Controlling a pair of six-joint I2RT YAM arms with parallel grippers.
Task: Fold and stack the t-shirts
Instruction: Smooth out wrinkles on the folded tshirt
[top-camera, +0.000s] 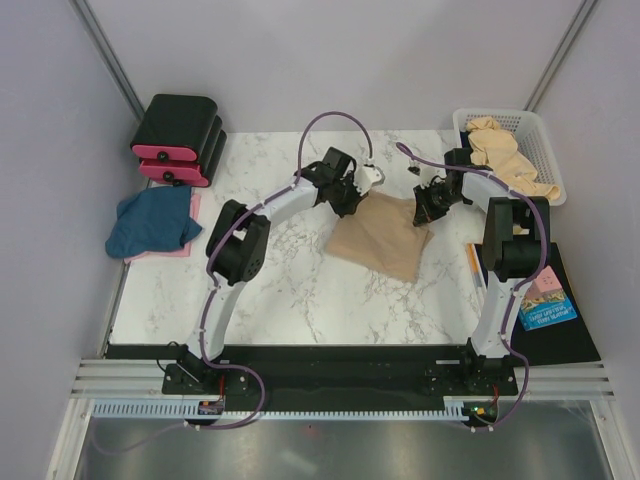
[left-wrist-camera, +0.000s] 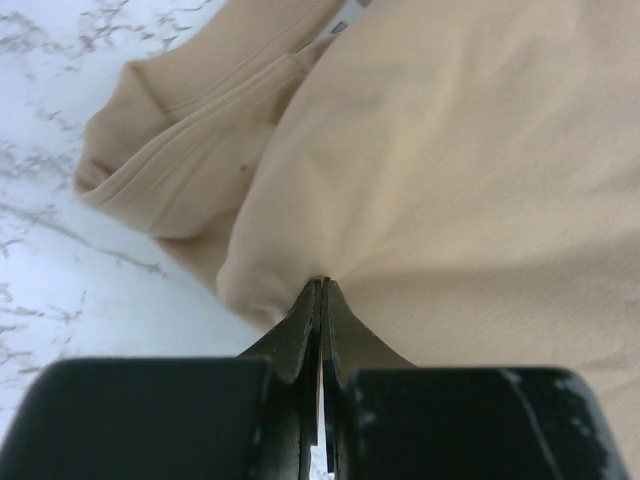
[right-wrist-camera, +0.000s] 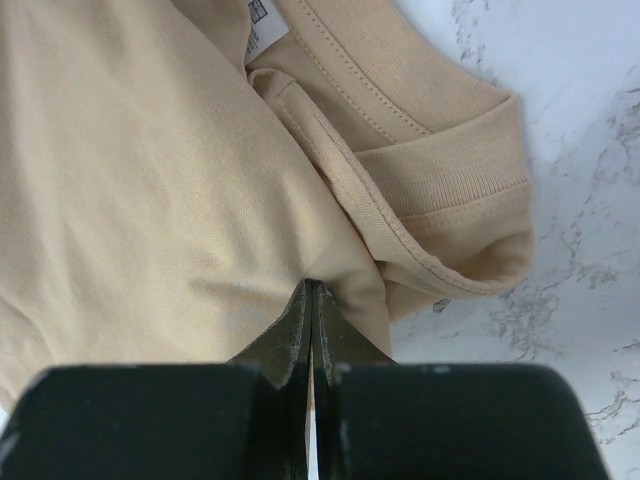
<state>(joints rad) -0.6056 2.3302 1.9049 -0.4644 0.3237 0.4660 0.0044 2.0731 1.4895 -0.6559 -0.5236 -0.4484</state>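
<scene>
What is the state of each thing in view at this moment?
tan t-shirt: on the table, partly folded, held at two edges.
left gripper: shut on tan t-shirt.
right gripper: shut on tan t-shirt.
blue t-shirt: rumpled, lying on pink t-shirt.
basket: holds heaped t-shirts, unfolded.

A: tan t-shirt (top-camera: 382, 236)?
B: soft matt knit cloth, fine grain, ribbed collar, stitched hems. neck label (right-wrist-camera: 262, 25) white, printed.
A: desk (top-camera: 290, 290)?
B: white marble-look top, grey veins, smooth, slight sheen.
A: left gripper (left-wrist-camera: 322, 284) jaws?
B: black, matt, hard; housing a bit scuffed. right gripper (right-wrist-camera: 312, 284) looks the same.
A: basket (top-camera: 543, 140)?
B: white plastic mesh. boxes (top-camera: 178, 135) black and pink, smooth, half-glossy. blue t-shirt (top-camera: 152, 222) matt cloth, crumpled.
</scene>
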